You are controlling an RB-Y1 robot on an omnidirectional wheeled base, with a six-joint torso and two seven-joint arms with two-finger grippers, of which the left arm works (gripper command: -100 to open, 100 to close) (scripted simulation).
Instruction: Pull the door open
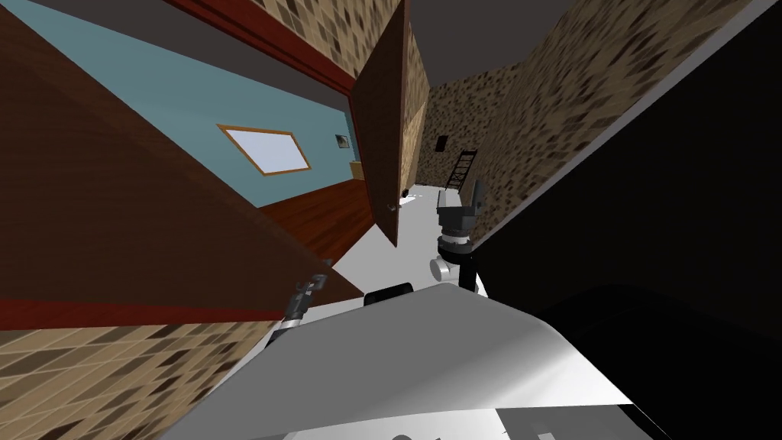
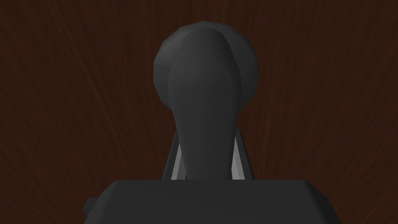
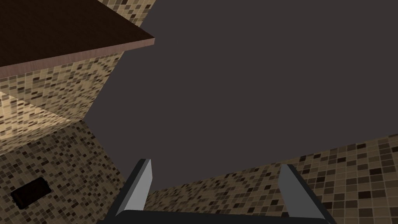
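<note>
While parked right up against the dark brown door [image 1: 114, 198] on the left, got the left pincer [image 2: 206, 149] clamped on its dark handle [image 2: 206, 85], fingers [image 2: 177, 165] pressing both sides. Past the door's edge, can see a blue-walled room [image 1: 176, 95] with a wooden floor. Got the right pincer [image 1: 460, 197] raised near the mosaic wall [image 1: 550, 99], blades wide apart, gripping nothing.

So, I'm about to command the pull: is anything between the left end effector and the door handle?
Nothing visible. The left end effector is shut on the dark handle, its fingers pressing the handle's sides, close against the brown door.
</note>
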